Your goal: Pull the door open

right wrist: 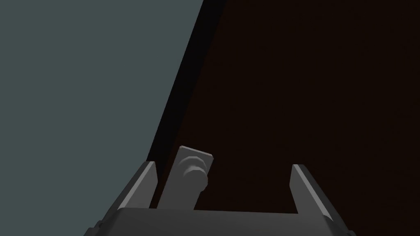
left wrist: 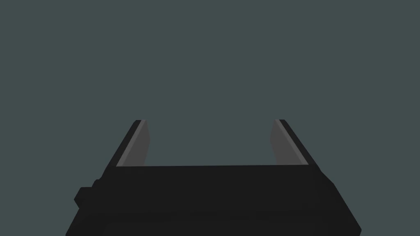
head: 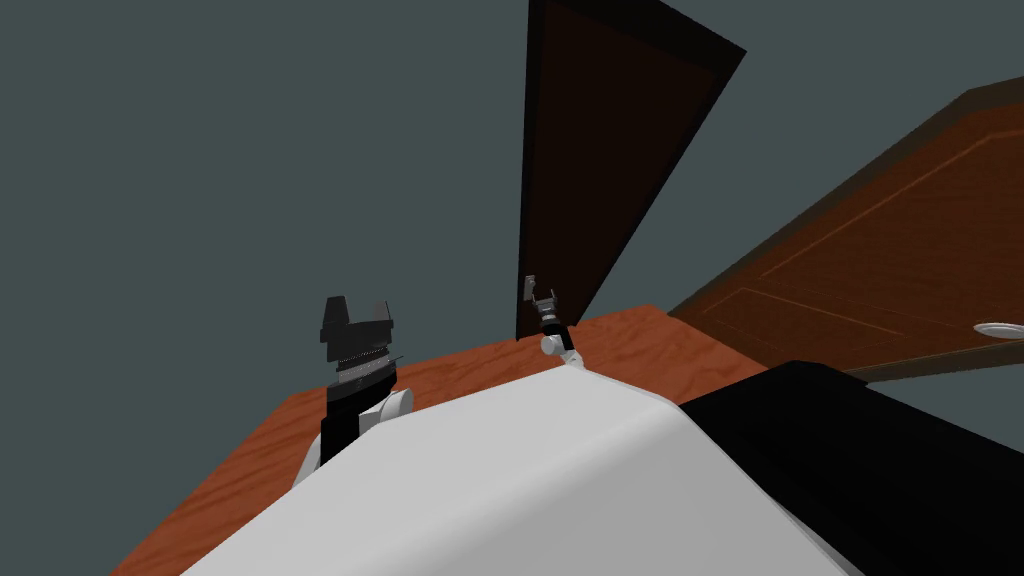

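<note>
Right gripper (right wrist: 223, 165): fingers spread wide, holding nothing. The handle (right wrist: 190, 178), a pale grey plate with a round knob on it, stands between the two fingers. It is just inside one finger (right wrist: 144, 184) and well apart from the other. Contact between that finger and the plate cannot be confirmed.

The handle is mounted on the door (right wrist: 307, 102), a very dark brown panel, close to the edge that meets the wall (right wrist: 82, 102). A black strip runs between the door face and the grey-green wall. Whether the door is shut or ajar cannot be told.

In the head view the door (head: 600, 150) stands straight ahead of the chest. The right gripper (head: 539, 290) is raised near the door's lower part, by its left edge.

Left gripper (head: 357, 305): held up to the left of the door, well apart from it, facing the bare wall (head: 250, 150). In the left wrist view this gripper (left wrist: 210, 121) has its fingers fully apart, with nothing between them.

Floor (head: 620, 345): reddish wood grain, running up to the wall and door.

To the right, a second door (head: 880, 260), lighter brown and panelled, carries a round pale fitting (head: 1000, 328). Below it lies a black area (head: 880, 450).
</note>
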